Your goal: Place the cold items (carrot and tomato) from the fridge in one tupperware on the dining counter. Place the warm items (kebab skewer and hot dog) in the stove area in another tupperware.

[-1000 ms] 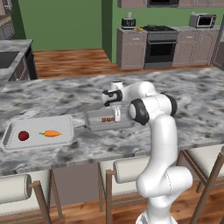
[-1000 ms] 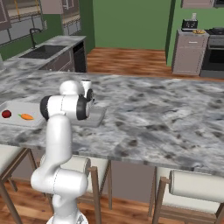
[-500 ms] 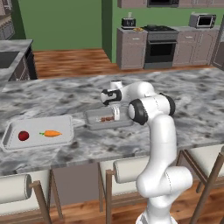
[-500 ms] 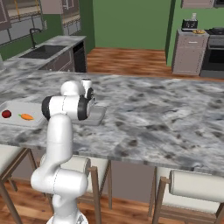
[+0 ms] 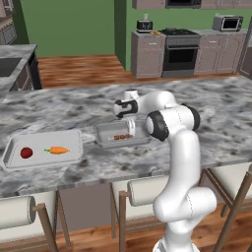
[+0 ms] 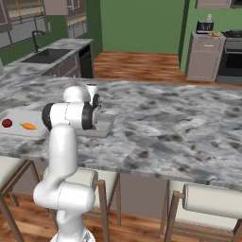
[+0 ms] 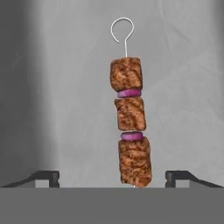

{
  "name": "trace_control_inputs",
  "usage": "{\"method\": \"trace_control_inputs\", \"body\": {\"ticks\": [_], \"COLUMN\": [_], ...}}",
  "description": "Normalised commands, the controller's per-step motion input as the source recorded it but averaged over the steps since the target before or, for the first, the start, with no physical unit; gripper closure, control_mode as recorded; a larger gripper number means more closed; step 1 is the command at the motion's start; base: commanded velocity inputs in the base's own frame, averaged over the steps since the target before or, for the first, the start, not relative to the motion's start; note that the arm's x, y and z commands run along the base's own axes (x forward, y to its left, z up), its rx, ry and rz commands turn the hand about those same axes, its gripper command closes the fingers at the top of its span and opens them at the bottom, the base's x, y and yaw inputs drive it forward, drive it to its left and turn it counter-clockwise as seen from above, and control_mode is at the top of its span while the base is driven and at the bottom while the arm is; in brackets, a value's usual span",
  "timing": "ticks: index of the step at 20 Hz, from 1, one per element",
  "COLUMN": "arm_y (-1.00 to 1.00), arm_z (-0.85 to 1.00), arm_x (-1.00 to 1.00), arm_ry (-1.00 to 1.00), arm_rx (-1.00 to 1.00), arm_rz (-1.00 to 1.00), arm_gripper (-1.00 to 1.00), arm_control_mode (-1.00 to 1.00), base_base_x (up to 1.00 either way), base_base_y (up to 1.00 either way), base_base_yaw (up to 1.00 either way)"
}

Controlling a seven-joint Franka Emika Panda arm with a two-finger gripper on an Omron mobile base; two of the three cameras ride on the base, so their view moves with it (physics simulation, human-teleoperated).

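Kebab skewer (image 7: 130,124) is lying flat inside the grey tupperware (image 5: 106,134) on the marble dining counter (image 5: 216,115), while the gripper (image 7: 112,176) is hovering above it with fingers spread wide, gripping nothing.

Two tupperwares: one (image 5: 74,156) with one tomato (image 5: 26,153) and one carrot (image 5: 58,150), the other (image 5: 106,134) with one kebab skewer (image 7: 130,122). On that skewer, three meat chunks and two onion slices. Three stools (image 5: 147,191) along the counter (image 5: 69,108). One toaster (image 5: 143,24), one microwave (image 5: 228,22), one oven (image 5: 180,51).
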Motion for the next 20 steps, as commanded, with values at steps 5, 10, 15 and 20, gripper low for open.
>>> {"method": "trace_control_inputs", "body": {"ticks": [5,10,15,20], "arm_y": [0.00,-0.02,0.00,0.00], "arm_z": [0.43,0.50,0.45,0.49], "arm_x": [-0.80,-1.00,-1.00,-1.00], "arm_ry": [-0.14,-0.13,-0.07,0.00], "arm_rx": [0.00,0.02,0.06,0.06], "arm_rz": [-0.02,-0.07,-0.08,-0.12], "arm_gripper": [-1.00,-1.00,-1.00,-1.00], "arm_control_mode": [-1.00,-1.00,-1.00,-1.00], "base_base_x": [0.00,0.00,0.00,0.00], "base_base_y": [0.00,0.00,0.00,0.00], "base_base_yaw": [0.00,0.00,0.00,0.00]}}
